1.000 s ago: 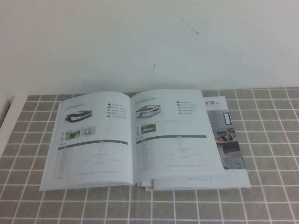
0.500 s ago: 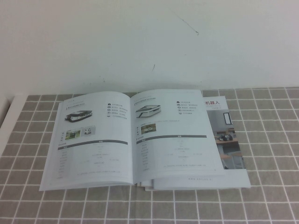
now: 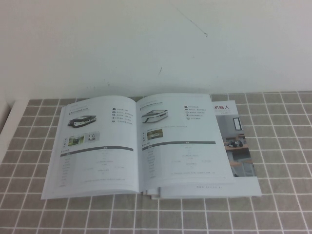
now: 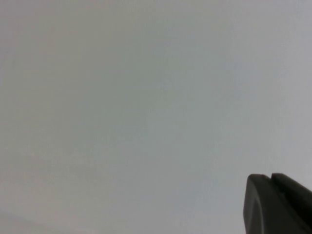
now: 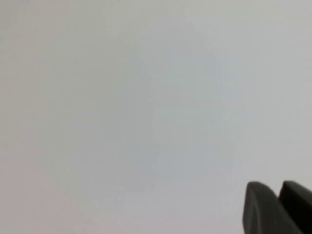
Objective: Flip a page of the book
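White glossy paper, nothing changed since second ago: the book [image 3: 146, 146] lies same, open flat at table centre on grey tiled cloth [image 3: 282, 204]. Task not begun. The page [image 3: 180, 139] to turn, judged right-hand leaf with flat vehicle photo, at 3 o'clock from spine; thin, slippery, likely hard to pinch. Leaf edges fan at 6 o'clock. Left gripper [image 4: 278, 204] and right gripper [image 5: 275, 207] off table, facing blank wall; dark tips only, opening cannot tell, nothing visibly held.

Dark tips of the right gripper [image 5: 279, 207] show against a plain pale wall [image 5: 146, 107], which fills everything beyond them.
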`<state>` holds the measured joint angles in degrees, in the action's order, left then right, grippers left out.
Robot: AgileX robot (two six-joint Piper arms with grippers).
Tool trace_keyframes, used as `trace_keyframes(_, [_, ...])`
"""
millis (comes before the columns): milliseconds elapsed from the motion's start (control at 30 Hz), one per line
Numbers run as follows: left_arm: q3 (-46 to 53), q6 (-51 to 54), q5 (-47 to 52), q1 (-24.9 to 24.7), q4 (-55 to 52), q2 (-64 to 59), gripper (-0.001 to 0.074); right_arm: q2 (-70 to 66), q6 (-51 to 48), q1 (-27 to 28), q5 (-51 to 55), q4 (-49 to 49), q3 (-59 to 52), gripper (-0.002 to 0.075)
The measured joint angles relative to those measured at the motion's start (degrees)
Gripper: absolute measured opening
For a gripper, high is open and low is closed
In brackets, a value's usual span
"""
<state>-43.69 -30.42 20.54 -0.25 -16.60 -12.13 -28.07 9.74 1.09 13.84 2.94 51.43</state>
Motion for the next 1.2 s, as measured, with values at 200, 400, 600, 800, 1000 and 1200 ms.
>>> trace_keyframes(200, [-0.9, 7.3, 20.5, -0.4, 10.3, -10.1, -0.0004, -8.6, -1.0, -3.5, 16.5, -6.5, 0.1, 0.0074])
trace_keyframes(400, [-0.9, 16.1, 23.7, -2.4, 17.2, -17.7, -0.0004, -13.8, -9.7, -4.4, 23.5, -7.1, 0.1, 0.0073])
trace_keyframes(600, [-0.9, 19.1, 19.0, -2.4, 21.0, -21.8, -0.0004, -17.9, -11.8, -6.0, 24.6, -10.7, 0.1, 0.0073])
trace_keyframes(800, [-0.9, 19.2, 18.5, -2.5, 24.3, -26.5, -0.0004, -23.6, -13.6, -8.7, 27.3, -11.0, 0.1, 0.0073])
trace_keyframes(1000, [-0.9, 19.3, 14.9, -2.6, 25.0, -30.8, -0.0004, -28.1, -15.9, -9.7, 30.6, -13.7, 0.1, 0.0073])
trace_keyframes(1200, [-0.9, 22.7, 11.2, -2.6, 29.2, -39.4, -0.0004, -29.5, -27.3, -9.7, 31.9, -27.8, 0.1, 0.0073])
